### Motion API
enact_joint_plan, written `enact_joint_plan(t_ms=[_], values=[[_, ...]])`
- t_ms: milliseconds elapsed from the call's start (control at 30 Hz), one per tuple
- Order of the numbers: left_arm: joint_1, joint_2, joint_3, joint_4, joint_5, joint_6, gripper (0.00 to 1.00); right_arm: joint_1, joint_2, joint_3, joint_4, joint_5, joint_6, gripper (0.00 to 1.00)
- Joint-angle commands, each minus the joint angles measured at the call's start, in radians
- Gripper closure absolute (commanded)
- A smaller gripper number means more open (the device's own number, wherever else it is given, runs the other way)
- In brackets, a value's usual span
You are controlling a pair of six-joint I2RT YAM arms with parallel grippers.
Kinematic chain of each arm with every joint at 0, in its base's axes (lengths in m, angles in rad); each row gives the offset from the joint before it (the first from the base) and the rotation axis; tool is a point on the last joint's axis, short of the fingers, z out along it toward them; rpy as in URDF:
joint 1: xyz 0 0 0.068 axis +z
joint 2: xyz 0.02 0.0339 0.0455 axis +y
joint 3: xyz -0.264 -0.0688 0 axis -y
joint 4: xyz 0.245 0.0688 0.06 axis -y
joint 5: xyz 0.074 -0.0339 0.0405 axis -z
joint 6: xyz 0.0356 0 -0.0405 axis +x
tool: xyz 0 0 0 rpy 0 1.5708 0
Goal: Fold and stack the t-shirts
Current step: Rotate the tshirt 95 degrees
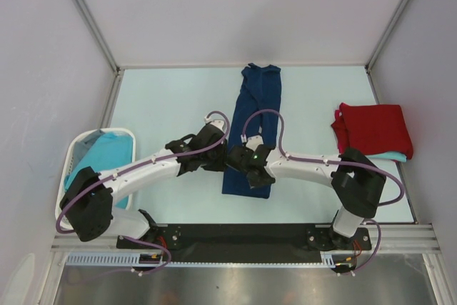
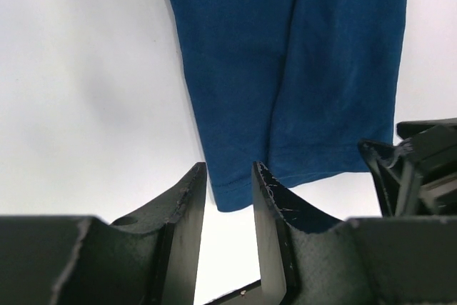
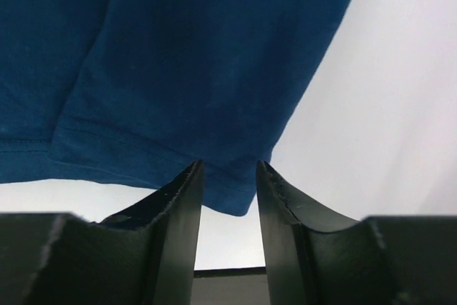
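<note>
The navy t-shirt [image 1: 257, 98] is soft matt cloth, like the red t-shirt [image 1: 375, 128]. The counter [image 1: 171, 105] looks smooth and matt. The black fingers [image 2: 278, 208] of the left hand [image 2: 228, 169] are matt, scuffed at the edges.

There's a white perforated plastic basket [image 1: 69, 166] down at the left edge of the pale tabletop [image 1: 168, 101], toward the near corner. Plain pale walls [image 1: 235, 5] box in the far edge and both sides.

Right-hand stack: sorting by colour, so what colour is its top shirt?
Top shirt is red; clearest in the top external view.
</note>
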Motion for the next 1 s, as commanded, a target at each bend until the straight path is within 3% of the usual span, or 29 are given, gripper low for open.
enact_joint_plan(t_ms=[0,367,633,700,800,967], values=[[0.009,-0.016,-0.010,0.010,0.009,-0.015,0.63,0.017,0.028,0.026,0.015,0.002,0.037,0.62],[0.009,-0.005,-0.014,0.012,0.018,-0.001,0.63,0.027,0.036,-0.017,0.004,-0.012,0.079,0.86],[0.009,0.009,-0.008,0.017,0.030,0.008,0.63,0.036,0.017,-0.052,-0.010,-0.018,0.118,0.92],[0.009,0.010,-0.008,0.018,0.032,0.008,0.63,0.042,0.007,-0.049,-0.020,-0.009,0.134,0.84],[0.009,0.010,-0.010,0.020,0.037,0.012,0.63,0.059,-0.020,-0.039,-0.031,0.009,0.148,0.62],[0.009,0.018,-0.011,0.026,0.049,0.012,0.63,0.066,-0.009,-0.031,-0.050,0.008,0.154,0.52]])
